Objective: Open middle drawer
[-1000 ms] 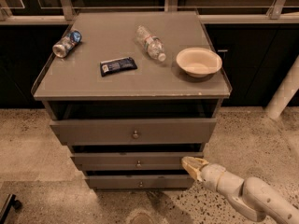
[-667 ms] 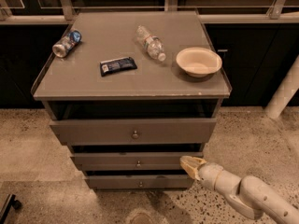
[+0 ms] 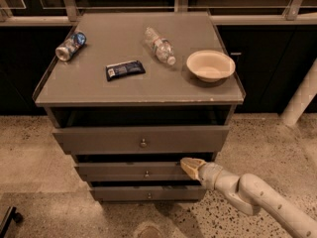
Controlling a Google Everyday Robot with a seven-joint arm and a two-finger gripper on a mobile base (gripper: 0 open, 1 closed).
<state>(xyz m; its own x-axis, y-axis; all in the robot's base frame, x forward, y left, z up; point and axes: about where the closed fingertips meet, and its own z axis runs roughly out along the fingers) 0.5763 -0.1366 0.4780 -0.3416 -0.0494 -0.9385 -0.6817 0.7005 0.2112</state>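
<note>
Camera view, and the gripper sits lower centre-right of the frame, right at the upper edge of the middle drawer, near that front's right end. It is closed. The arm runs off to the lower right corner. The middle drawer's knob is just left of the gripper, apart from it. Above it, the tall top drawer juts forward. On the worktop: a can upper left, a dark packet, a bottle lying down, a bowl at right.
</note>
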